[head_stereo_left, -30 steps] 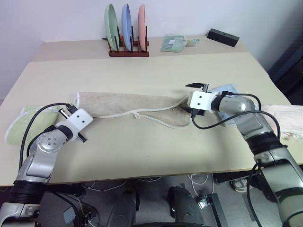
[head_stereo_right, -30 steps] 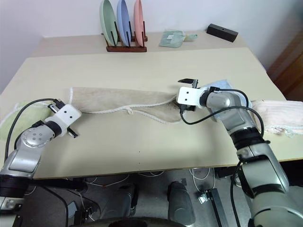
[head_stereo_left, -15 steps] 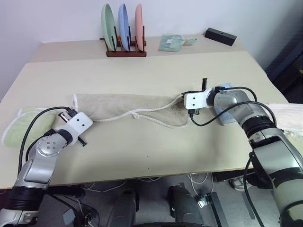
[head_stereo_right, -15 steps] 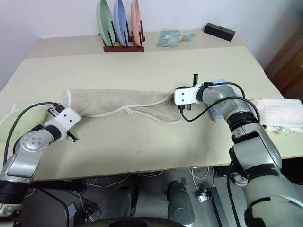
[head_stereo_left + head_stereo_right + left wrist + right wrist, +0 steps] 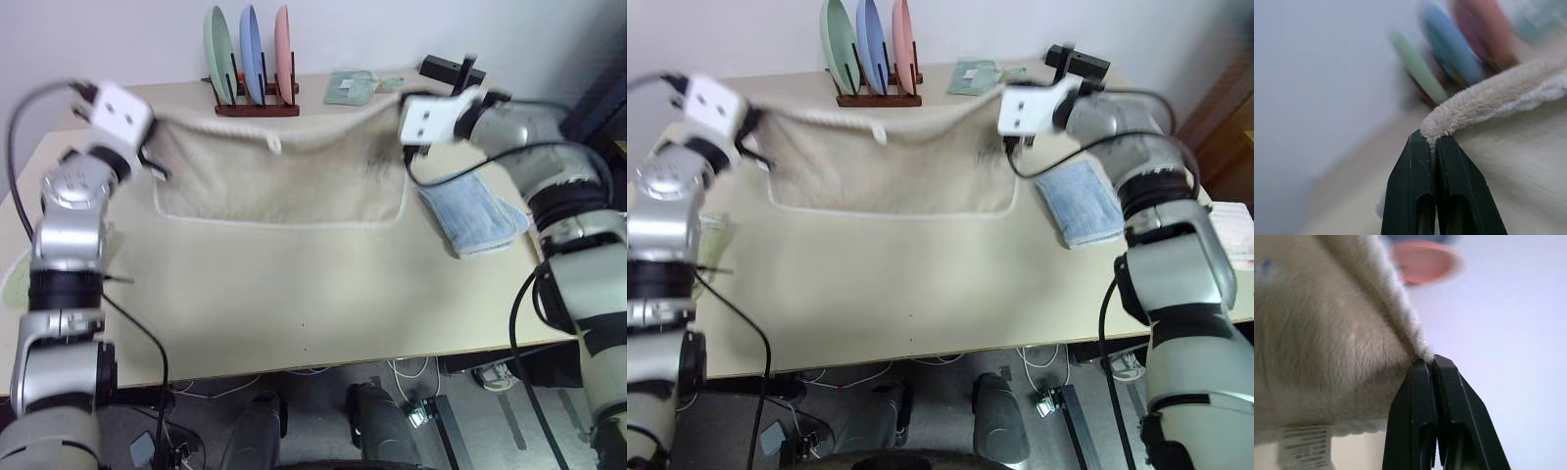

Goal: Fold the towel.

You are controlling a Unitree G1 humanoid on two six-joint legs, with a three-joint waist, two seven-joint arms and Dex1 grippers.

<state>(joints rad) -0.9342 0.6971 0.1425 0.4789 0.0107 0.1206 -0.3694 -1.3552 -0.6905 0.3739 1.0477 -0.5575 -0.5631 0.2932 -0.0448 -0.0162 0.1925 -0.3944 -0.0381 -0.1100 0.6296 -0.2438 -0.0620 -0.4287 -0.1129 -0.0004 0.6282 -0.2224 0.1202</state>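
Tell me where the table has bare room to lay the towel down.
Bare: the wide near table, below the hanging towel and left of the blue cloth. Crowded: the back edge, with plate rack, small dustpan and black box.

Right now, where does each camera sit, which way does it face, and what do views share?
Left eye: head, looking down; table, towel, both arms.
Right eye: same scene, slightly shifted.
Left wrist: along left pincer, shut on towel edge; plates beyond.
Right wrist: along right pincer, shut on towel.
Shared: towel everywhere.
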